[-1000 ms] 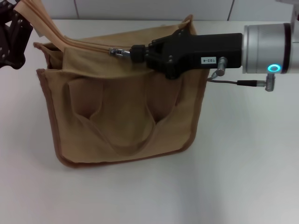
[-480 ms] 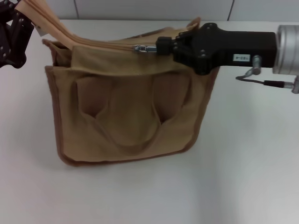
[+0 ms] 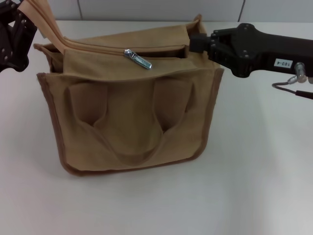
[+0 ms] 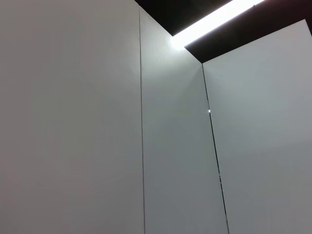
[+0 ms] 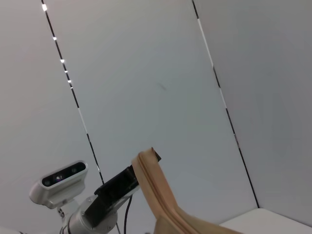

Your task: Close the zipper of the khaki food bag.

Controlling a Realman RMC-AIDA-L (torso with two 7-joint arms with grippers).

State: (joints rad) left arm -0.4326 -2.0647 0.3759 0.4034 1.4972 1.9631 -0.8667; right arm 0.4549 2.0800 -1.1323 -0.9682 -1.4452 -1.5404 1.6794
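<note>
The khaki food bag (image 3: 132,103) stands upright on the white table (image 3: 254,161). The zipper (image 3: 137,58) pull lies loose on its top edge, apart from the right gripper (image 3: 193,43), which hovers empty and released at the bag's far right corner. The left gripper (image 3: 22,19) clenches the raised zipper tape end

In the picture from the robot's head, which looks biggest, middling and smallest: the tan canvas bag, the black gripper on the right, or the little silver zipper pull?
Largest: the khaki canvas food bag.
Middle: the black right gripper with its arm, though it sits nearer the camera and is cut off by the frame.
Smallest: the shiny silver zipper pull, lying loose on the bag's top.
</note>
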